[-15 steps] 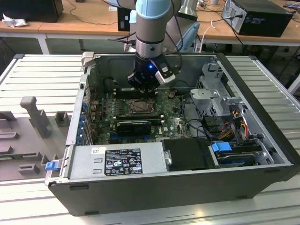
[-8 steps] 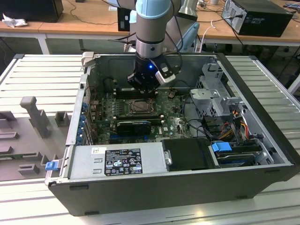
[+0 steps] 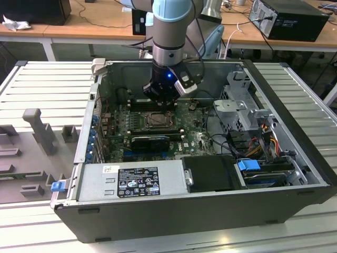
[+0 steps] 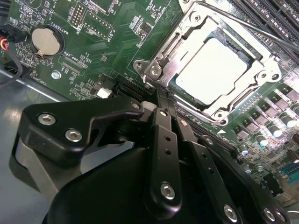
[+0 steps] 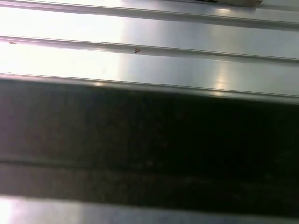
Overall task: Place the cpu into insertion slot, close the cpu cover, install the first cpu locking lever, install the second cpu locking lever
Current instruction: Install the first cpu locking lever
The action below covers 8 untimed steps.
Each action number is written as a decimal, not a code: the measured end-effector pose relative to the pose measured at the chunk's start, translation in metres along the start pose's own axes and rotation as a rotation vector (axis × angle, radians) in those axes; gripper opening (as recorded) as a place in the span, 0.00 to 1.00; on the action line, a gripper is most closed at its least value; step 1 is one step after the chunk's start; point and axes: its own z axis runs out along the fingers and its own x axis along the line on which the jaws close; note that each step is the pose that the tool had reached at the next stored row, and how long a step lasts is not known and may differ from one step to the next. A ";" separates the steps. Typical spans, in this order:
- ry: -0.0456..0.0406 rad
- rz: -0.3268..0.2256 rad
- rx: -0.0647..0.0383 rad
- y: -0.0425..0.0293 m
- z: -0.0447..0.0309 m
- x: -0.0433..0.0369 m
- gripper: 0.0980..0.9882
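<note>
We see the arm reaching down into the open computer case (image 3: 295,158), which lies on a slatted metal table (image 3: 47,89), with the gripper (image 3: 159,100) hanging just above the far edge of the insertion slot (image 3: 156,120) on the green motherboard (image 3: 197,139). In the second wrist view the gripper (image 4: 161,108) has its two black fingers (image 4: 163,135) pressed together with nothing between them, their tips lying right at the near corner of the socket frame, close to a screw on the silver plate; we cannot tell whether they touch the metal. The cpu (image 4: 216,63) sits flat inside the insertion slot (image 4: 254,56), its pale square face showing through the window of the cpu cover (image 4: 180,44), which lies down over it. So the chip is ahead of the closed jaws, just beyond their tips, and not held by them. A thin locking lever (image 4: 247,25) runs along the far side of the socket frame, beside the long black memory slots (image 4: 275,14). A round coin battery (image 4: 46,40) sits on the board well away from the socket, near the case wall. In the exterior view a black expansion card (image 3: 151,142) lies just on the near side of the socket, and the power supply (image 3: 131,182) fills the case's near edge.
</note>
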 end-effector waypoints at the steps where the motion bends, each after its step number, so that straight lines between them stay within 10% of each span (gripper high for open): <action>1: -0.0001 0.000 0.000 -0.0003 0.0003 0.0000 0.01; 8: 0.0002 0.000 0.000 -0.0009 0.0016 0.0000 0.01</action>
